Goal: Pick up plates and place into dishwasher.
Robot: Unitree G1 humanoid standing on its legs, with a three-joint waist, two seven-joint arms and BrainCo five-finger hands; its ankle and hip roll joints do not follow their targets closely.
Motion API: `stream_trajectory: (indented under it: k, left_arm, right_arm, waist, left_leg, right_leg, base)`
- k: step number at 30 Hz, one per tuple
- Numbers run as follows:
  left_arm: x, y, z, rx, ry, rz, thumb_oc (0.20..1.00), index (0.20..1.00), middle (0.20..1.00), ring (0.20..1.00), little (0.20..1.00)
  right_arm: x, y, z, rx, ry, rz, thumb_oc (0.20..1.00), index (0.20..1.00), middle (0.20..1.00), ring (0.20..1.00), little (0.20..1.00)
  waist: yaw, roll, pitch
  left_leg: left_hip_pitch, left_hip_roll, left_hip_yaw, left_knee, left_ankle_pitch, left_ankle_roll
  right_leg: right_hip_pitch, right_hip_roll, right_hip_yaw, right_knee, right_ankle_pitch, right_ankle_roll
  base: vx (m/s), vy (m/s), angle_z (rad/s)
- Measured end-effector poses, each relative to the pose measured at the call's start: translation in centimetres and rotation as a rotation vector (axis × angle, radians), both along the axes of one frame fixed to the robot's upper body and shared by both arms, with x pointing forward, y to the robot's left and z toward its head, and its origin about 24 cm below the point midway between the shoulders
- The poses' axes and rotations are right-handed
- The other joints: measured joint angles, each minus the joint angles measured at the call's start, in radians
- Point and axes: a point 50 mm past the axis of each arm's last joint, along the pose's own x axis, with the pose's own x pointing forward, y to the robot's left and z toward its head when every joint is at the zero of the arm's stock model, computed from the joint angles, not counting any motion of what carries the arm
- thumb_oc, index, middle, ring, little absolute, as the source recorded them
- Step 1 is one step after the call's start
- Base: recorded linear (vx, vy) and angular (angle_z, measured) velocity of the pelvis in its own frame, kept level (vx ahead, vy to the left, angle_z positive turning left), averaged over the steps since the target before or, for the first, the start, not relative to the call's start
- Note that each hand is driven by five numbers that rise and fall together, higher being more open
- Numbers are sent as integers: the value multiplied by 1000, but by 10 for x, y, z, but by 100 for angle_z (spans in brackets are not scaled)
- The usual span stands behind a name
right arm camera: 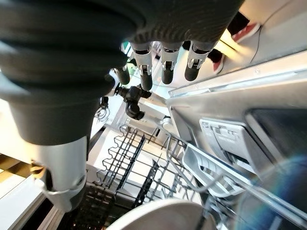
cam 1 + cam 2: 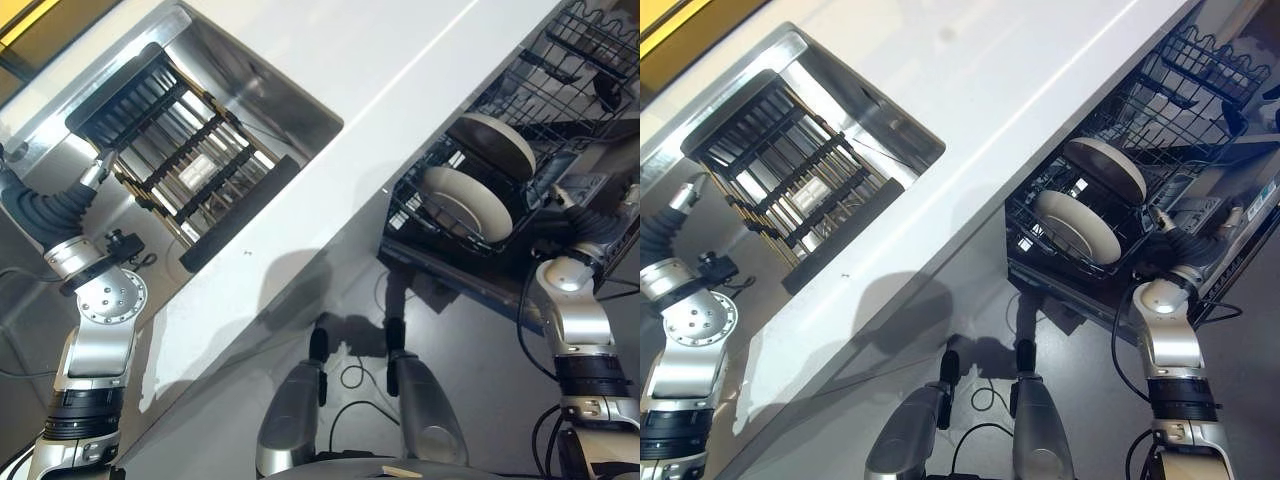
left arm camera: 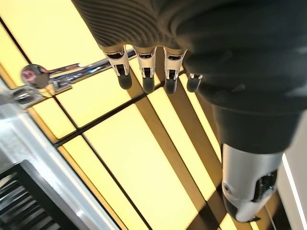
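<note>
On the robot's right, beyond the bench's (image 2: 330,200) right edge, the dishwasher rack (image 2: 560,80) stands pulled out with 2 white plates on edge in it: plate 1 (image 2: 465,200) nearer the robot, plate 2 (image 2: 495,140) just behind it, both leaning in the wires. 1 sink (image 2: 300,110) is set into the bench toward its left end, with 1 dark slatted drying rack (image 2: 185,160) sitting in the basin. Right robot hand (image 1: 163,62) hangs over the rack, close to the 2 plates; fingers straight and spread apart, holding nothing. Left robot hand (image 3: 144,67) is raised by the sink's far left corner near 1 chrome tap (image 3: 53,76), fingers likewise straight, apart and empty.
</note>
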Motion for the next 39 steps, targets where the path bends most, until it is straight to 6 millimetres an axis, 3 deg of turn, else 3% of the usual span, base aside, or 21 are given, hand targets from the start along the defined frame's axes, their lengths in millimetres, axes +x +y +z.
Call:
stream_trajectory:
  k: [5,12,22,27,31,35,39]
  left_arm:
    - [7,-12,-8,-9,43,-40,1000,1000,1000,1000,1000]
    - [8,-18,10,-24,-51,-36,1000,1000,1000,1000,1000]
    - [8,-22,19,-16,-80,-30,1000,1000,1000,1000,1000]
    - [7,-24,20,-1,-75,-35,1000,1000,1000,1000,1000]
    - [10,-22,29,24,-84,-19,1000,1000,1000,1000,1000]
    - [14,-18,34,53,-95,17,1000,1000,1000,1000,1000]
    - [14,-20,35,58,-100,13,1000,1000,1000,1000,1000]
  right_arm:
    - [7,7,9,-10,-53,8,1000,1000,1000,1000,1000]
    - [15,15,30,-15,-159,-14,1000,1000,1000,1000,1000]
    - [19,17,33,28,-183,-25,1000,1000,1000,1000,1000]
    - [37,24,37,223,-216,188,1000,1000,1000,1000,1000]
    - [43,21,45,240,-247,293,1000,1000,1000,1000,1000]
    - [49,30,53,262,-288,445,1000,1000,1000,1000,1000]
    - [51,33,58,257,-299,490,1000,1000,1000,1000,1000]
  waist:
    - [3,38,-9]
    - [6,85,17]
    - [4,95,36]
    - [5,107,42]
    - [2,108,43]
    - [4,112,40]
    - [2,126,36]
  left_leg:
    - [-127,-25,1,96,-16,6]
    - [-219,-59,23,122,-2,30]
    - [-270,-99,46,143,2,69]
    - [-298,-111,56,194,-26,76]
    - [-336,-117,54,237,-35,72]
    - [-364,-130,48,252,-35,71]
    - [-378,-144,29,260,-32,74]
  right_leg:
    - [-117,-20,1,75,-8,11]
    - [-216,-61,7,85,20,34]
    - [-262,-113,15,76,44,70]
    - [-291,-126,23,126,39,76]
    - [-332,-129,24,179,25,71]
    - [-365,-139,21,195,25,71]
    - [-376,-153,12,200,26,71]
  base:
    - [-155,137,3]
    - [-99,138,-9]
    - [16,133,-3]
    - [23,67,-2]
    - [40,71,4]
    - [58,95,-6]
    - [79,110,1]
